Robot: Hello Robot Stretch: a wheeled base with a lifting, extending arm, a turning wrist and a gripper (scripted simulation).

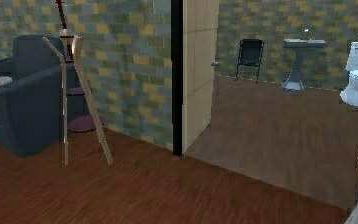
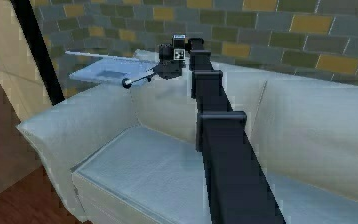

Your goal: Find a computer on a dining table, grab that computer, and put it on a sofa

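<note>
Dark jaws stand at the arm's (image 2: 223, 135) far end, and their thin fingers (image 2: 137, 78) reach the edge of a flat, pale grey computer (image 2: 99, 68). I cannot tell how wide the jaws are or whether they grip it. The computer is over the end of a white sofa (image 2: 137, 165), resting or lifted I cannot say. Ahead are a blue armchair (image 1: 17, 95), a wooden frame (image 1: 79, 100), and a room with a chair (image 1: 249, 57), a sink (image 1: 304, 55) and a toilet (image 1: 357, 75).
</note>
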